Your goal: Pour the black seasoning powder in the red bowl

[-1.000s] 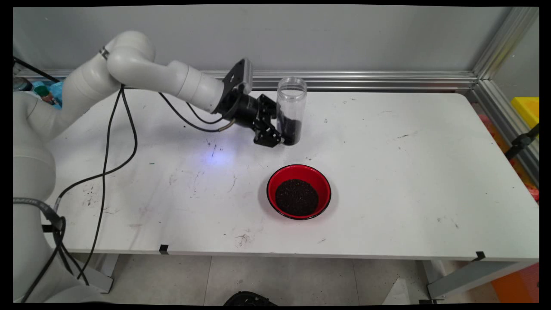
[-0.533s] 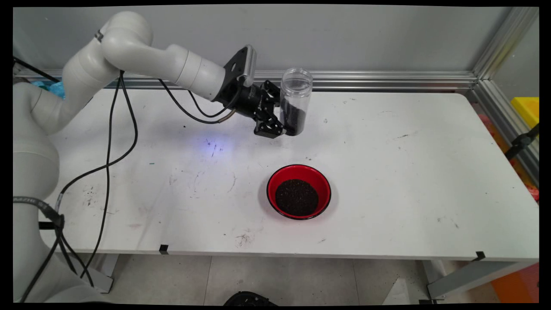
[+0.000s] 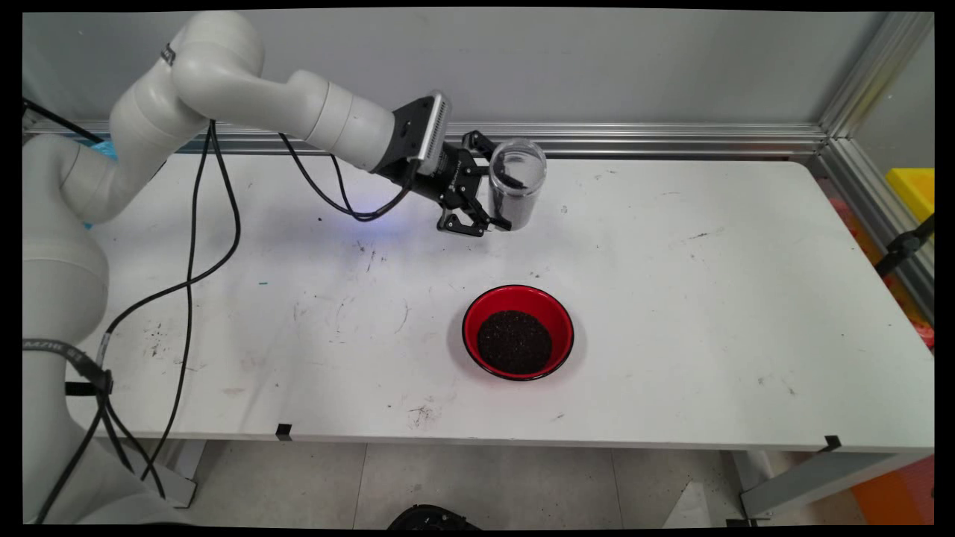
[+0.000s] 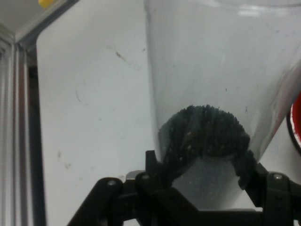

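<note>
Clear jar of dark grains, tilted, aloft.

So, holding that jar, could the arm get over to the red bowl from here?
Probably yes. The gripper, shut on the clear jar, is raised behind the red bowl, and only bare table lies between them.

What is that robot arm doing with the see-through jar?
The arm's tool is gripping a clear jar near its bottom and holding it up off the white table, tipped toward the camera. A little dark grainy stuff sits inside. In front of it stands a red bowl with more of the same dark grains.
</note>
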Tool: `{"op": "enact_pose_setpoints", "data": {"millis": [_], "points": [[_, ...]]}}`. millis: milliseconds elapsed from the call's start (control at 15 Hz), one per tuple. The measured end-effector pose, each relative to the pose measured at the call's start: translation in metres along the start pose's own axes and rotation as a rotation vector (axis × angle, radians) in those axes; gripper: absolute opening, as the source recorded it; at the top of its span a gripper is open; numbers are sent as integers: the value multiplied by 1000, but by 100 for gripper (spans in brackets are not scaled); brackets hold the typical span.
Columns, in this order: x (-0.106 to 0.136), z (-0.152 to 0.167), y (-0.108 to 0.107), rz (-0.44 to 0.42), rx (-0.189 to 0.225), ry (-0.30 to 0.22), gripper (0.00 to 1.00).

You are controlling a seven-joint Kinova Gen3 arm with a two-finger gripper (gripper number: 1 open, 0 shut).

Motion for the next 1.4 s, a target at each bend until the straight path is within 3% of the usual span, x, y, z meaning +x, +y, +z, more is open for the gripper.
{"op": "enact_pose_setpoints", "data": {"millis": [600,1133,1400], "points": [[12,8,2,425,73,-6,0],[16,12,6,712,138,-21,0],[18,15,6,864,195,-46,0]]}}
